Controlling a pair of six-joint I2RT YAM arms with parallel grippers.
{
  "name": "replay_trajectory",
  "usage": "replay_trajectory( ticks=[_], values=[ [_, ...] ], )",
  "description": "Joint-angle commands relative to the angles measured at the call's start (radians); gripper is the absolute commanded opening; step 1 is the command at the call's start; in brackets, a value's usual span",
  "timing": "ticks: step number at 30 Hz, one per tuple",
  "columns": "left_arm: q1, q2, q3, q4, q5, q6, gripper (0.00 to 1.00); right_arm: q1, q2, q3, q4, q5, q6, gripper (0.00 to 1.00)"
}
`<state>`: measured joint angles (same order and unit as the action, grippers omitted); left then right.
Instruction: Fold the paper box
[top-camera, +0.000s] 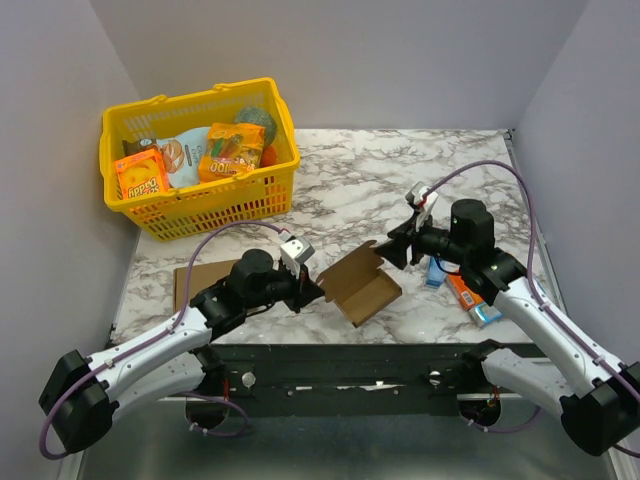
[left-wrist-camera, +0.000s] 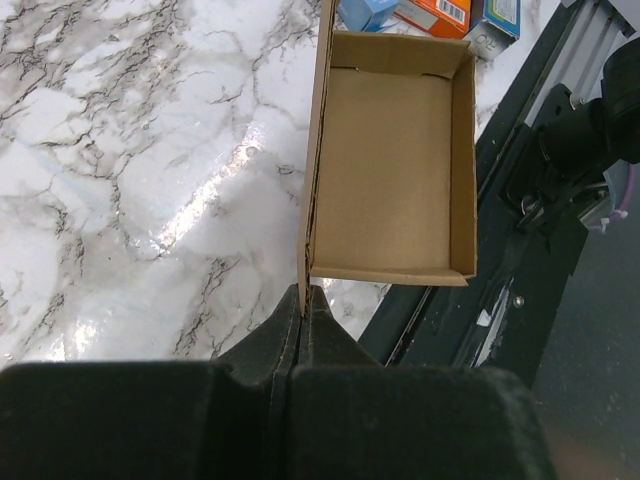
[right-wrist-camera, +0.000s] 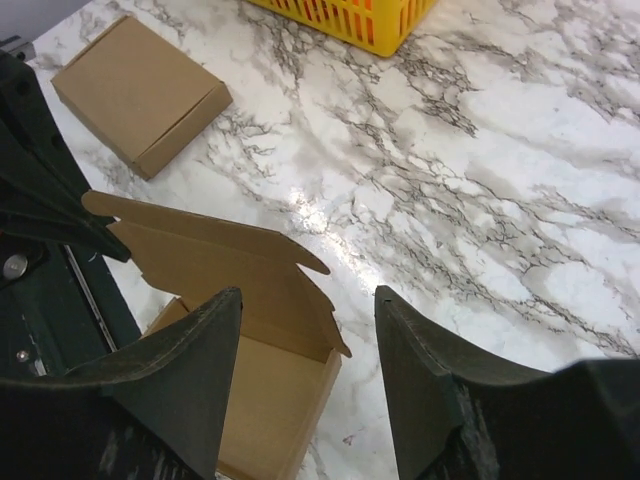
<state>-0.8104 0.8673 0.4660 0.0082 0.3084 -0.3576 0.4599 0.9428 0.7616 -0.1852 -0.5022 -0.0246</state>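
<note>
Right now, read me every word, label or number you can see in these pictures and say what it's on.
Nothing can be read for certain.
Orange carton in the yellow plastic basket: dark lettering, too blurred.
Orange snack bag: print too small.
Small orange packet: barcode, digits unreadable.
The brown cardboard paper box: no print showing.

You find the paper box (top-camera: 365, 290) centred at the near edge of the table (top-camera: 380, 190); the basket (top-camera: 215, 205) stands behind-left, a cardboard box (top-camera: 195, 285) lies left, packets (top-camera: 460, 290) right
</note>
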Motion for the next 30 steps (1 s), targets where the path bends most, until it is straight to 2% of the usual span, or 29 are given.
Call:
replay_trajectory(
  ticks=[1,12,27,30],
  values=[
    [0.007,-0.025,0.022,-0.001,0.000,-0.012,0.00,-0.007,0.056,0.033,-0.079,-0.038,-0.031,0.62],
    [0.007,-0.034,0.017,0.007,0.008,-0.014,0.00,-0.009,0.117,0.050,-0.096,-0.088,-0.063,0.57],
    [0.007,-0.025,0.017,0.015,0.024,-0.014,0.00,-0.009,0.143,0.012,0.036,-0.118,-0.104,0.57],
    [0.007,-0.022,0.017,0.015,0.026,-0.014,0.00,-0.009,0.140,0.005,0.050,-0.130,-0.101,0.51]
  ],
)
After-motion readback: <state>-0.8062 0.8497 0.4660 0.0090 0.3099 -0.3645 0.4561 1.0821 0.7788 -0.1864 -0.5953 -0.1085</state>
